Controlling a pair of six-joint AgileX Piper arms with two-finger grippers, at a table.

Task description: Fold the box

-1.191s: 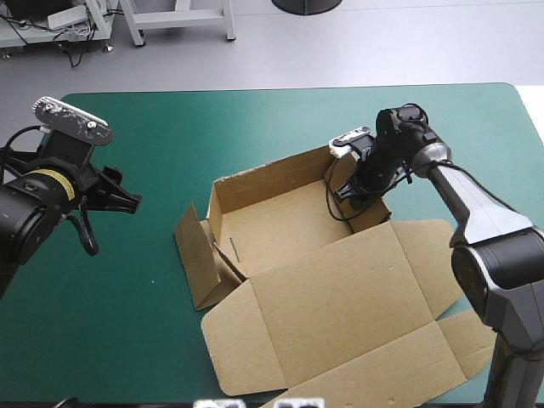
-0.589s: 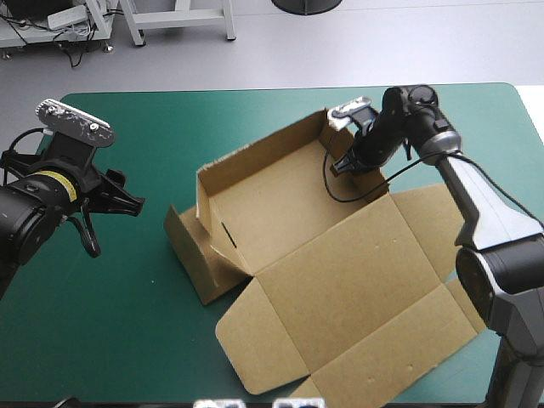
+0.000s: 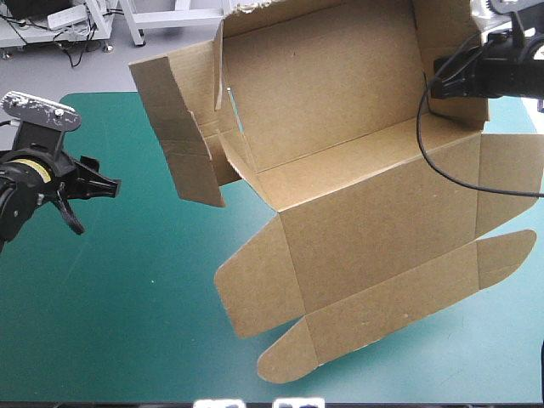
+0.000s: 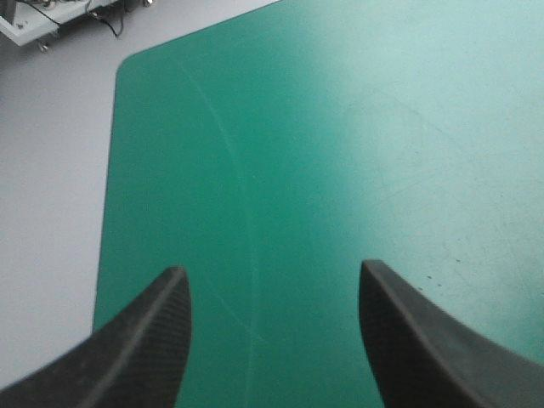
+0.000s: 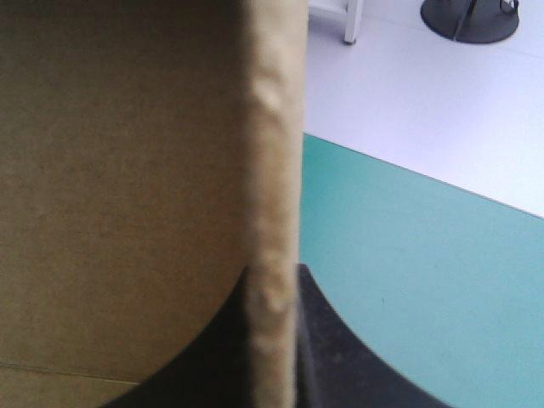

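The brown box [image 3: 340,144] hangs high above the teal-green table [image 3: 127,280], tilted toward the camera, its walls raised and its lid [image 3: 382,272] dangling open below. My right gripper [image 3: 449,68] is shut on the box's right wall near the upper corner. The right wrist view shows that wall's edge [image 5: 276,212] pinched between the black fingers [image 5: 327,340], with the brown board filling one side. My left gripper [image 3: 106,183] hovers open over the table's left part, well apart from the box. Only bare cover lies between its fingers [image 4: 144,340] in the left wrist view.
The table's far left corner [image 4: 127,68] shows ahead of the left gripper, grey floor beyond it. A black cable [image 3: 442,161] from the right wrist loops across the box's front.
The right gripper has lifted the box off the table and up toward the camera, the lid swinging down. The left arm has drawn back a little to the left.
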